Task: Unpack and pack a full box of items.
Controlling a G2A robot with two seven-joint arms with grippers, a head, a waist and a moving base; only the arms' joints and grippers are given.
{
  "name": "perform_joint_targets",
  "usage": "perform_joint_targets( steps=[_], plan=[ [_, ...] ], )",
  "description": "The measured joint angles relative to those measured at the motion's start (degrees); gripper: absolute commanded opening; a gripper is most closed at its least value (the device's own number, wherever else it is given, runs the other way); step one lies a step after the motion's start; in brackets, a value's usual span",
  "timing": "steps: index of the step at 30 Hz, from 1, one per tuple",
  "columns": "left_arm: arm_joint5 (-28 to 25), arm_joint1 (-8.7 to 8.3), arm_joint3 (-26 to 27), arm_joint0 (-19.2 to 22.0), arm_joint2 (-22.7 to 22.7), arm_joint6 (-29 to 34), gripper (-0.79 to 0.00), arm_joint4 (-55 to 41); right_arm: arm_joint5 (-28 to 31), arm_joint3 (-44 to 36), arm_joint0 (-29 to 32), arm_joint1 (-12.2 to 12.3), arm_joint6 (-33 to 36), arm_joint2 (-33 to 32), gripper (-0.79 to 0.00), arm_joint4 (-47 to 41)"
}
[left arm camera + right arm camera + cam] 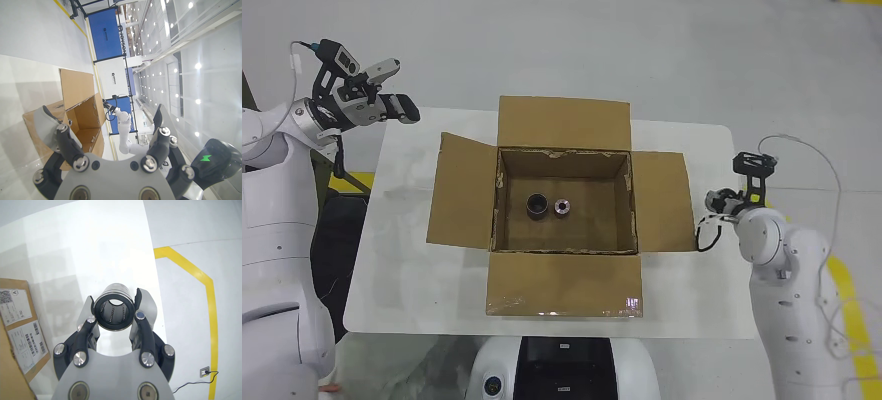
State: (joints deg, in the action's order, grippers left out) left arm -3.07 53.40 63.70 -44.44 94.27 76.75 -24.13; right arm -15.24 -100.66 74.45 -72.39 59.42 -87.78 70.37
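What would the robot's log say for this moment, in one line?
right gripper: shut on metal bearing, beside box | left gripper: open, empty | box: flaps open, dark part and silver part inside

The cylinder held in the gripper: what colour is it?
Shiny silver cylinder with a black end ring; right wrist view shows it best.

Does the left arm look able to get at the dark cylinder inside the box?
Probably yes. The left gripper is open and empty, the box has its flaps folded out, and the dark cylinder stands clear of the walls; the small metal part beside it may crowd a finger.
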Motion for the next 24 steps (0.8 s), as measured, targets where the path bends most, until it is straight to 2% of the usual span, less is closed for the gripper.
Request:
perform_joint_targets(
  steps=[9,24],
  plan=[
    [0.00,0.00,0.00,0.00,0.00,0.00,0.000,0.00,-1.41,6.99,-2.44,-0.28,-1.07,0.72,-0.785,-2.45],
    [0.00,0.00,0.00,0.00,0.00,0.00,0.000,0.00,-5.51,11.37,-4.26,-0.47,-1.91,1.52,-0.785,-1.12]
  ],
)
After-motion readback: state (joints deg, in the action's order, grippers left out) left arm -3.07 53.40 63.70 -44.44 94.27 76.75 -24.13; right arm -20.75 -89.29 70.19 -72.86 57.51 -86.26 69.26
